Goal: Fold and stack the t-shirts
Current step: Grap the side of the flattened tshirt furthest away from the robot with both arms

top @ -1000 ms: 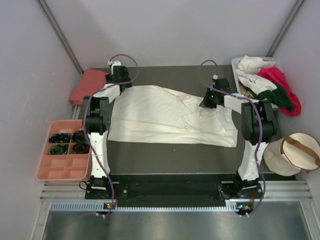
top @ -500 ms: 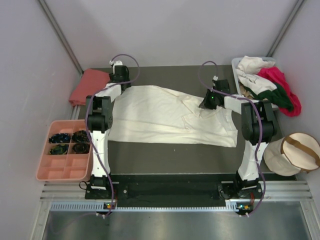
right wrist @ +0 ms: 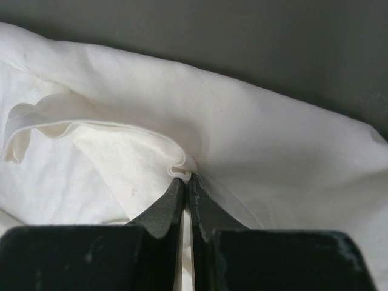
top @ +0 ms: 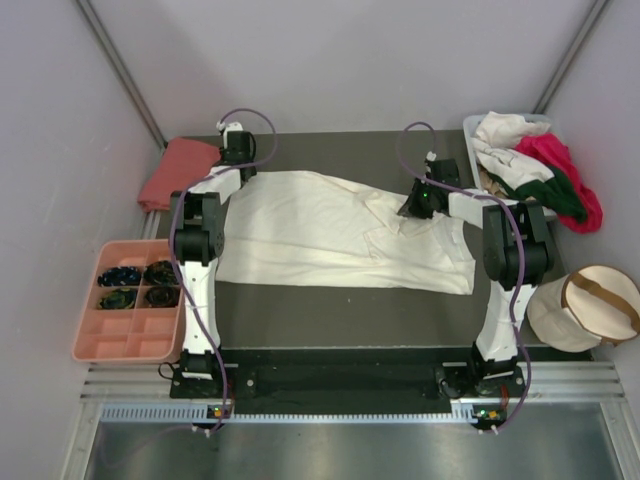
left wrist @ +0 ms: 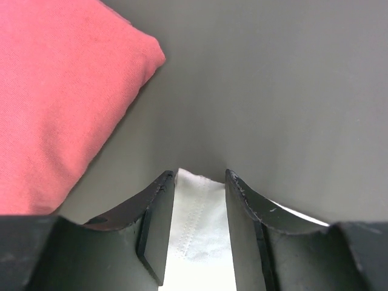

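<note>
Dark surface carries the cream shirt, spread across mid-frame. My left hand stands apart astride its upper-left corner, near the pink shirt; my right hand is pinched together on a fold, centre-right.

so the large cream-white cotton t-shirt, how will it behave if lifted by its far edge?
Likely floppy: the cream-white cotton t-shirt lies wrinkled and bunches into a soft fold where the right gripper pinches it. It would probably sag between grips, since it spans both arms. The thin hem inside the open left gripper could slip out.
</note>
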